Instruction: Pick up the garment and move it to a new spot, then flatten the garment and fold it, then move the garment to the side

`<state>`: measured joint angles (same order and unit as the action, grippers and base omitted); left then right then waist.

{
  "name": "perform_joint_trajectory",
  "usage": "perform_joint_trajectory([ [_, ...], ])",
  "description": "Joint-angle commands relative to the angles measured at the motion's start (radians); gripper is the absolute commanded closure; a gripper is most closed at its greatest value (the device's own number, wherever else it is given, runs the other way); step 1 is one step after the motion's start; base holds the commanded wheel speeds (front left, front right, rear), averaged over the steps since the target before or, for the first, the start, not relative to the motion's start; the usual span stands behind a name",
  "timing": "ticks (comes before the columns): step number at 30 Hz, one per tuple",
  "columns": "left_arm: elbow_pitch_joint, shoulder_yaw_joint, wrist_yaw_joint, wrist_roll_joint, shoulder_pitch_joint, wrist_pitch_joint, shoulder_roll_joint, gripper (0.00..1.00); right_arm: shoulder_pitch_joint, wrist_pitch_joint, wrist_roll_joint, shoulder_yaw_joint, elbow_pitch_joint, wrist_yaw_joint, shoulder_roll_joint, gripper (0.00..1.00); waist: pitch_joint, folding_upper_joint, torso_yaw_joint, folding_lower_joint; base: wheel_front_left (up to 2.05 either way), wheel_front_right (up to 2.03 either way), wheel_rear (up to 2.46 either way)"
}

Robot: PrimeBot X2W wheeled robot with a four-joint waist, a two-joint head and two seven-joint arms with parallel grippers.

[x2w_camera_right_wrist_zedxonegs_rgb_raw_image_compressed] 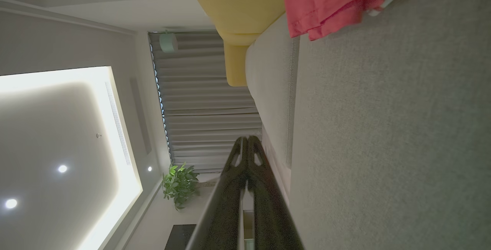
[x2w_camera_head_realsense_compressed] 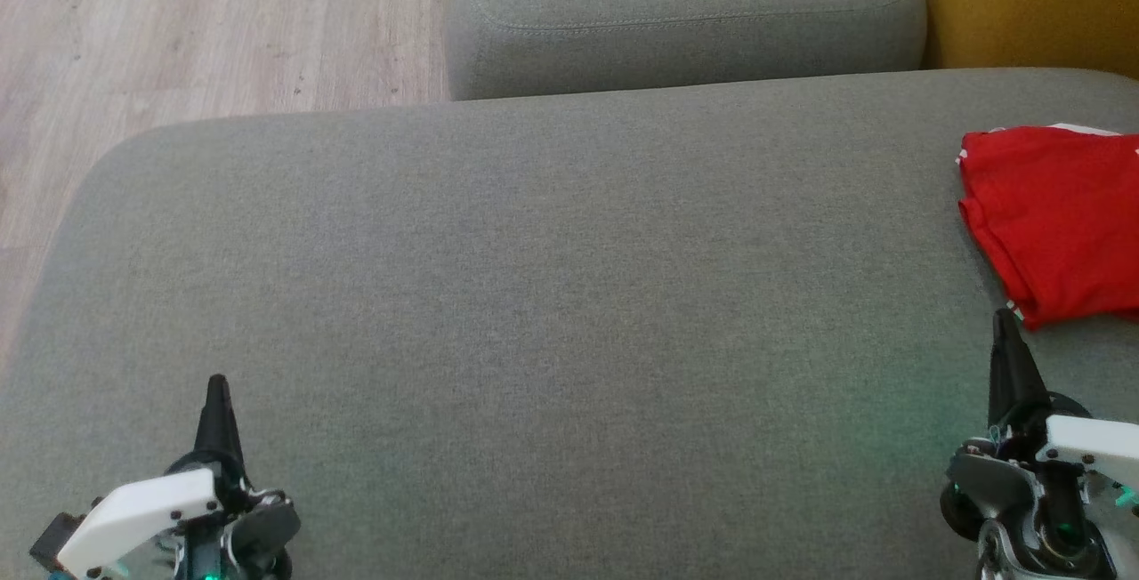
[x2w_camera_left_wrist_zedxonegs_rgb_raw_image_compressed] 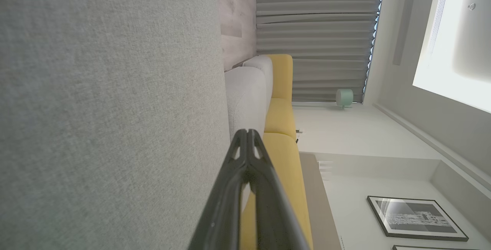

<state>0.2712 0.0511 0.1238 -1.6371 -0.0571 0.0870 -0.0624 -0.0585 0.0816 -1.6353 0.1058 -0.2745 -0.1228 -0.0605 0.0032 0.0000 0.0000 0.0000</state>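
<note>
Left gripper (x2w_camera_head_realsense_compressed: 217, 382): clenched, empty.
Right gripper (x2w_camera_head_realsense_compressed: 1005, 318): clenched, empty.
Garment (x2w_camera_head_realsense_compressed: 1059, 215): red, folded, on grey cushion (x2w_camera_head_realsense_compressed: 534, 277); just ahead of right gripper's tip, well apart from left gripper.

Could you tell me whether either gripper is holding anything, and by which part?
Nothing is held: the left gripper and right gripper are shut empty; the red fabric garment lies on the grey cushion.

Red garment (x2w_camera_head_realsense_compressed: 1059, 215) (grey sofa (x2w_camera_head_realsense_compressed: 534, 295))
</note>
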Motion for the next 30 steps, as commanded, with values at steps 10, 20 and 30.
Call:
perform_joint_trajectory([
  [10,-0.027,0.039,0.007,0.008,-0.049,0.007,-0.005,1.00,-0.047,0.013,0.008,-0.015,0.031,-0.008,-0.006,1.00,0.000,0.0000,0.000,0.0000,0.00,0.00,0.00],
  [20,-0.027,0.041,0.007,0.011,-0.049,0.009,-0.003,1.00,-0.047,0.015,0.010,-0.012,0.031,-0.008,-0.005,1.00,0.000,0.0000,0.000,0.0000,0.00,0.00,0.00],
  [30,-0.027,0.044,0.007,0.013,-0.049,0.011,-0.002,1.00,-0.048,0.017,0.012,-0.010,0.031,-0.008,-0.003,1.00,0.000,0.0000,0.000,0.0000,0.00,0.00,0.00],
])
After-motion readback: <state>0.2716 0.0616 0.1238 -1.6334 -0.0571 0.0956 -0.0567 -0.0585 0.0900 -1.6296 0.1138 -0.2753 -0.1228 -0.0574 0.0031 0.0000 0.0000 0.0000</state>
